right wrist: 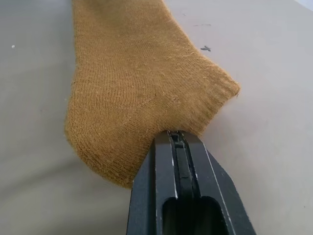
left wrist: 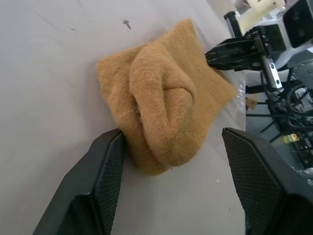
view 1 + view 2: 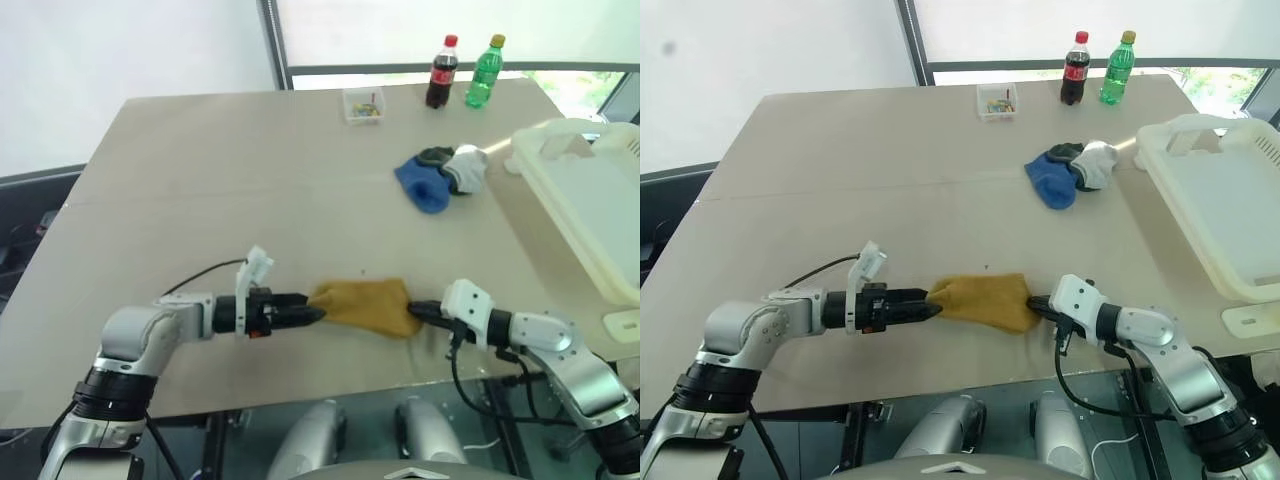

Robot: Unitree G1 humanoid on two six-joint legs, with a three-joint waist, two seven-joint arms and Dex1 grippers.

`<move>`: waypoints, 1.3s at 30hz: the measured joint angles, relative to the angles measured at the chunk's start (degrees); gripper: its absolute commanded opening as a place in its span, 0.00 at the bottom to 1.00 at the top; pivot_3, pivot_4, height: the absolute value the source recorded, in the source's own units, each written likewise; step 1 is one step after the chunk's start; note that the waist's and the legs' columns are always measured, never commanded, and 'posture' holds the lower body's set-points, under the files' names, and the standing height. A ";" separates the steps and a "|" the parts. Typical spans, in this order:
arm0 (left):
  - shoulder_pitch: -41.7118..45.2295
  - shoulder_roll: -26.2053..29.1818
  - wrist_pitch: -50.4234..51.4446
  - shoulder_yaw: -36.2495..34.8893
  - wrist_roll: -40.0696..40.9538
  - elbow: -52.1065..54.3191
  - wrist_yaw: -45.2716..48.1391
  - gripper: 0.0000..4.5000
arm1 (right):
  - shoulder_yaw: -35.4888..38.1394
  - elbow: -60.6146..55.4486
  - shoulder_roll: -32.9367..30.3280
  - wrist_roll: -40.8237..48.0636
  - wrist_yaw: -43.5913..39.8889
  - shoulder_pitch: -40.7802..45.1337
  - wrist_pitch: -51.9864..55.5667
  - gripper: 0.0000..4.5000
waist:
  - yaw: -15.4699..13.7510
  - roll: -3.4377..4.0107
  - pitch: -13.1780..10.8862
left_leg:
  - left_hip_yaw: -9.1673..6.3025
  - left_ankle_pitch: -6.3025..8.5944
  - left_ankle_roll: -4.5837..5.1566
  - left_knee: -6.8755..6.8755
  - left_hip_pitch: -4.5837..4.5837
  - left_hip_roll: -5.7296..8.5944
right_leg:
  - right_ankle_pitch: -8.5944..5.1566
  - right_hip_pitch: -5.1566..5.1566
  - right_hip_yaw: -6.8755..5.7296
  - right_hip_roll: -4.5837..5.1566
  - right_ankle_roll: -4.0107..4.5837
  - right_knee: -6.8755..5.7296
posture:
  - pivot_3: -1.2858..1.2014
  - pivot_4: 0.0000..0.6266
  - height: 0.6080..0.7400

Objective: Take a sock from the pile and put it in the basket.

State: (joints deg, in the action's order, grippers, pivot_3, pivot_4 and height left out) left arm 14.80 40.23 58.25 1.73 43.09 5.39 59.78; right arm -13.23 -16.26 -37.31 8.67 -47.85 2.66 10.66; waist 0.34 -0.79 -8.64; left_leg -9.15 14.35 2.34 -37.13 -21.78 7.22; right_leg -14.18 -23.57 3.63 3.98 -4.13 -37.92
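1. Sock, mustard yellow, lies flat near the front edge of the desk, well apart from the pile and from the basket at the right edge

2. Right pincer is clenched on the sock's edge near the cuff; its jaws meet with knit fabric nipped between them

3. Left pincer is released, jaws spread either side of the bunched end of the sock; one finger sits against the fabric, the other stands clear of it

4. Handling judgement: soft, light, limp knit; it will drape and stretch rather than hold shape, and a thin nip at the edge could slip. A fuller hold on the bunched fold looks safer

5. Surroundings: the pile holds blue, dark and white-grey socks; a small clear box and two bottles stand at the far edge

6. Obstruction: none lies between sock and basket; the basket's raised rim must be cleared, and the pile sits just beside it
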 measured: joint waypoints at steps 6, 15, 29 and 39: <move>3.80 -2.57 2.34 0.17 3.42 1.11 2.03 0.73 | 0.14 -0.58 0.03 -0.66 0.05 -0.27 0.04 0.01 | 0.06 -0.01 0.00 | -0.06 -0.02 -0.04 0.00 -0.01 0.00 | 0.00 -0.01 -0.04 0.00 0.00 -0.01 | 0.52 0.24 1.00; 10.18 -6.00 1.47 7.01 2.95 0.13 6.40 0.73 | 1.24 -2.50 -0.09 -1.19 1.37 -2.34 0.79 0.01 | -0.51 -0.02 -0.01 | -0.07 -0.08 -0.14 -0.01 -0.05 0.01 | -0.01 -0.01 -0.06 0.01 0.00 0.03 | 0.52 0.24 1.00; 17.36 -13.34 0.14 14.93 -0.78 -8.37 12.71 0.73 | 1.86 -4.98 -0.04 -1.79 3.45 -3.96 3.08 0.01 | -1.01 -0.04 -0.02 | -0.05 -0.12 -0.21 -0.03 -0.08 0.01 | -0.01 -0.01 -0.04 0.00 -0.01 0.04 | 0.52 0.24 1.00; 17.24 -10.52 -0.77 10.56 -0.16 -8.27 13.87 0.73 | 2.55 -6.87 -0.14 -1.78 4.53 -5.13 5.36 0.01 | -0.66 -0.05 -0.04 | -0.07 -0.13 -0.22 0.00 -0.11 -0.02 | -0.01 -0.04 -0.04 -0.03 0.00 0.03 | 0.52 0.24 1.00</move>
State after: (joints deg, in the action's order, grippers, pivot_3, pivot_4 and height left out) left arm 32.05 29.71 57.49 12.29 42.93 -2.88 73.65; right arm -10.68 -23.13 -37.46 6.88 -43.32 -2.48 16.02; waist -0.33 -0.84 -8.67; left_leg -9.22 14.23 2.12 -37.13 -21.89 7.20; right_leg -14.19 -23.61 3.59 3.95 -4.14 -37.89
